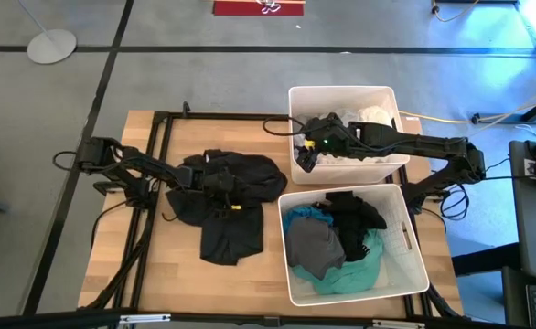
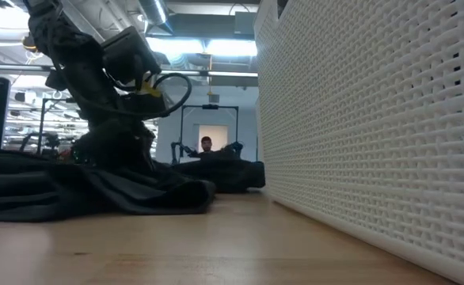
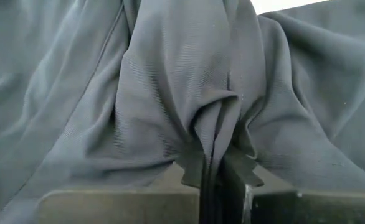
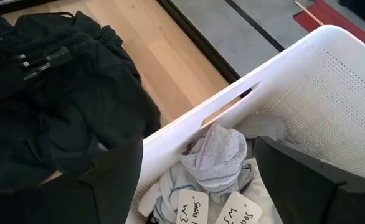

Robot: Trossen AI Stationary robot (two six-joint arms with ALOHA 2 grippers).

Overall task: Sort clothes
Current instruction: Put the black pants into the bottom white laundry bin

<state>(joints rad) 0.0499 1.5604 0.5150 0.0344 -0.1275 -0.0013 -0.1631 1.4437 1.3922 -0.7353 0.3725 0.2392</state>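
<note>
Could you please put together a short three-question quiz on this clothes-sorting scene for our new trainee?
1. True or false: the left gripper is shut on a fold of the dark garment on the table.
2. Which bin does the right gripper hover over: A) the far bin with light items, B) the near bin with teal and dark clothes?
3. Fill in: the right gripper's fingers are ___.

Key: 1 true; 2 A; 3 open.
</note>
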